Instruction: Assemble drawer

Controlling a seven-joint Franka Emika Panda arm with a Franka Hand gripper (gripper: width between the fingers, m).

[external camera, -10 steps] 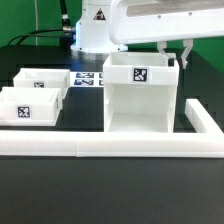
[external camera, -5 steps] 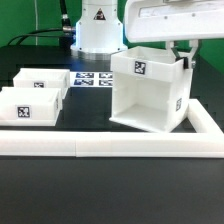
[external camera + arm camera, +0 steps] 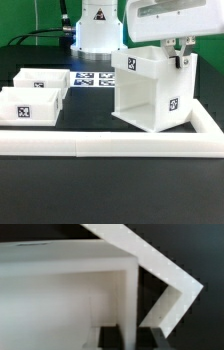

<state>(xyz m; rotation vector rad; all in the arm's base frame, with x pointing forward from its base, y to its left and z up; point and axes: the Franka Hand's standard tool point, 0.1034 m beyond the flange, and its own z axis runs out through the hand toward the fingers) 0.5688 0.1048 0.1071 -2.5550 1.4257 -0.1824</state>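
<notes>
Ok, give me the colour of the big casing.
The casing is white, with black-and-white square tags; exterior view shows it best.

We are looking at a white plastic drawer unit in three loose parts. The casing (image 3: 150, 92), a tall box with one open side, is standing with a corner turned toward us, showing square black-and-white tags on two faces. The gripper (image 3: 181, 60) is pinching its top wall on the exterior view's right. The front tray (image 3: 28, 106) and back tray (image 3: 42, 78), small, open-topped and tagged, are sitting one behind the other, apart from the casing, on the exterior view's left.
</notes>
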